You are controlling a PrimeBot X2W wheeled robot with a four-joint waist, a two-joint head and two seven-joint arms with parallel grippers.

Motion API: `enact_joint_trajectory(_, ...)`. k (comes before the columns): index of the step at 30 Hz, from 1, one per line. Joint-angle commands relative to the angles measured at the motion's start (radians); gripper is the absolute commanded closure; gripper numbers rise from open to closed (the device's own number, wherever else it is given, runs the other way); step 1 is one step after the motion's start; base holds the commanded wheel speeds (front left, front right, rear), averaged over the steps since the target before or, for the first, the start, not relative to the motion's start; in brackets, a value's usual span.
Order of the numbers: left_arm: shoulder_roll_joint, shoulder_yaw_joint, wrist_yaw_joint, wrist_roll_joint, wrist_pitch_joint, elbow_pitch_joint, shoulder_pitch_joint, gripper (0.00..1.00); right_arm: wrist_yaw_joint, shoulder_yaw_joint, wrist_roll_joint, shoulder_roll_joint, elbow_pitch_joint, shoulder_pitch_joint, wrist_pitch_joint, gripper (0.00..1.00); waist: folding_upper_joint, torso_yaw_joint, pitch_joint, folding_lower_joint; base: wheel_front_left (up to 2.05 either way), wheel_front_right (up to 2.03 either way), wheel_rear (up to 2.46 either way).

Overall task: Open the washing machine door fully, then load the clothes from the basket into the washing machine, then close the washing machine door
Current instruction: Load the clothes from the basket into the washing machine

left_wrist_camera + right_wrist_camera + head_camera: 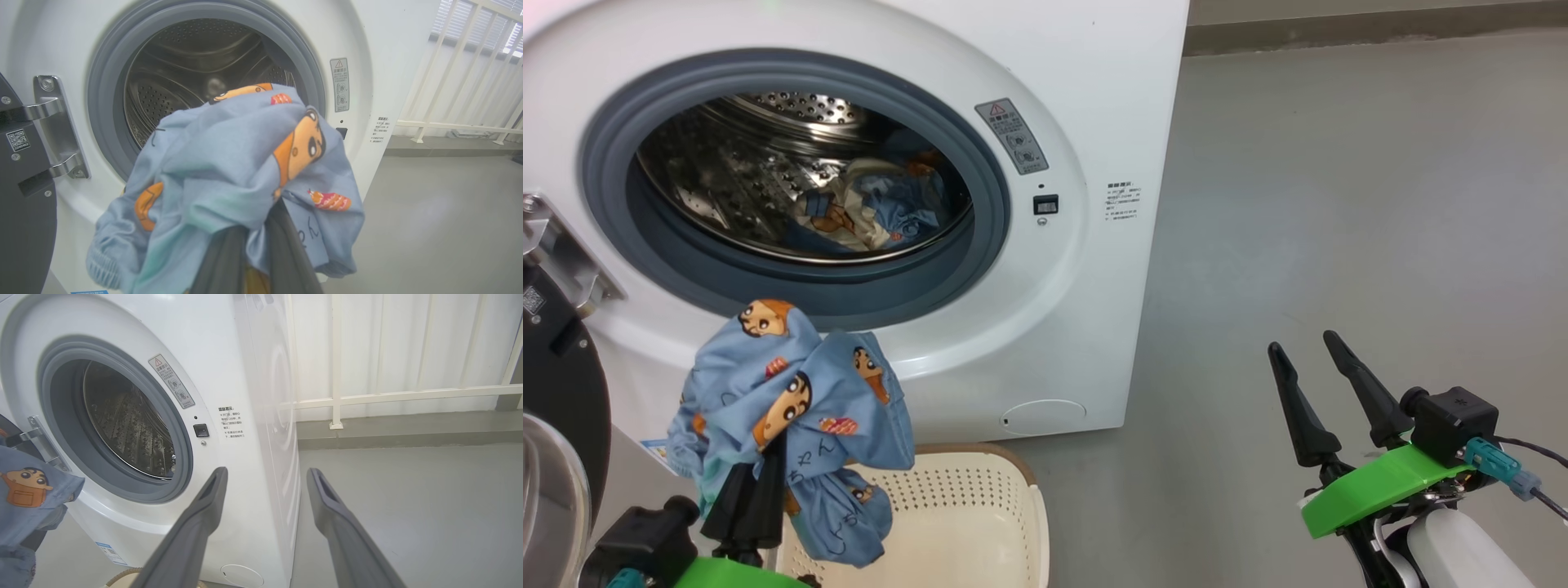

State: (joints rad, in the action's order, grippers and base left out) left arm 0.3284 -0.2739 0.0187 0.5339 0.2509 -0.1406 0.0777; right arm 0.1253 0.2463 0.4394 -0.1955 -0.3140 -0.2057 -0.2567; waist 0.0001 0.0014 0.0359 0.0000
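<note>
The washing machine [1045,98] stands with its round opening uncovered. The washing machine door [560,384] hangs swung out at the left edge, also seen in the left wrist view [20,212]. Some of the clothes [858,214] lie inside the steel drum. My left gripper [756,482] is shut on a light-blue printed garment [792,392], held up above the basket [1005,523] and just below the opening. In the left wrist view that garment [229,175] drapes over my fingers [286,257] in front of the drum [192,69]. My right gripper [1300,341] stands open over the floor to the right, nothing between its fingers [204,514].
The door's metal hinge [53,126] sits left of the opening. Grey floor [1339,204] stretches to the right of the machine. A white railing [408,396] runs along the wall behind. The basket's rim [122,575] peeks in under the machine's front.
</note>
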Motion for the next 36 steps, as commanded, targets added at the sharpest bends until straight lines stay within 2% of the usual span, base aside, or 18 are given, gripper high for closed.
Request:
enact_joint_trajectory(1, 0.018, 0.036, 0.006, 0.011, 0.006, 0.018, 0.051, 1.0, 0.005, 0.016, 0.002, -0.009, 0.022, -0.008, -0.005, 0.0, -0.0001, -0.001, 0.002, 0.0, 0.0, 0.0, 0.0)
enact_joint_trajectory(14, 0.035, 0.046, -0.03, 0.027, -0.013, -0.099, 0.236, 1.0, 0.005, 0.032, -0.015, 0.005, 0.031, -0.037, -0.005, 0.0, -0.0001, -0.05, 0.068, 0.0, 0.0, 0.0, 0.0)
enact_joint_trajectory(17, 0.039, 0.045, -0.068, 0.04, -0.017, -0.197, 0.336, 1.0, 0.005, 0.039, -0.027, 0.012, 0.034, -0.052, -0.005, 0.0, -0.0001, -0.075, 0.107, 0.0, 0.0, 0.0, 0.0)
enact_joint_trajectory(24, 0.048, 0.053, -0.103, 0.044, -0.006, -0.38, 0.49, 1.0, 0.005, 0.049, -0.049, 0.023, 0.05, -0.084, -0.005, 0.0, -0.0001, -0.122, 0.185, 0.0, 0.0, 0.0, 0.0)
enact_joint_trajectory(36, 0.099, 0.058, -0.142, -0.01, 0.01, -0.659, 0.81, 1.0, 0.005, 0.051, -0.08, 0.057, 0.111, -0.142, -0.005, 0.0, -0.0001, -0.199, 0.37, 0.0, 0.0, 0.0, 0.0)
